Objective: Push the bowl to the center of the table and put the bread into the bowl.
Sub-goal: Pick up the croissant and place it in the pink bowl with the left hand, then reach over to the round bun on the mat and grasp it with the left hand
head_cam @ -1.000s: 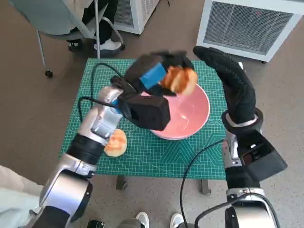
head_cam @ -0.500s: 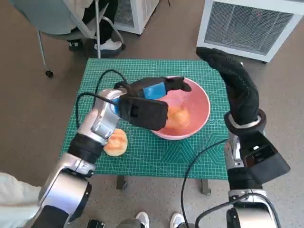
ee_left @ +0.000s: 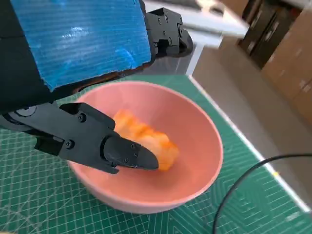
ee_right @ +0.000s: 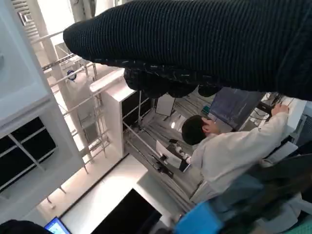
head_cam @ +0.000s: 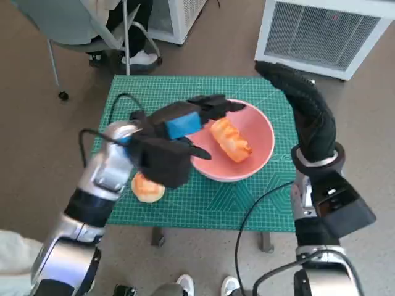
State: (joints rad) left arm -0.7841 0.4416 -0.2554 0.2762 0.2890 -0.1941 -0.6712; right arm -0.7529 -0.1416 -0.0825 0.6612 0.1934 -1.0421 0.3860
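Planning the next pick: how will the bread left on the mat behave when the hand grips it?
The bread on the mat looks soft and light, so it probably squashes under a firm grip. Its rounded shape may let it roll a little. The mat should limit sliding.

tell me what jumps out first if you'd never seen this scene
The pink bowl on the green mat with a golden piece of bread lying in it. The left hand, blue tape on its back, hovers over the bowl's left rim, and a second bread sits on the mat beside that forearm.
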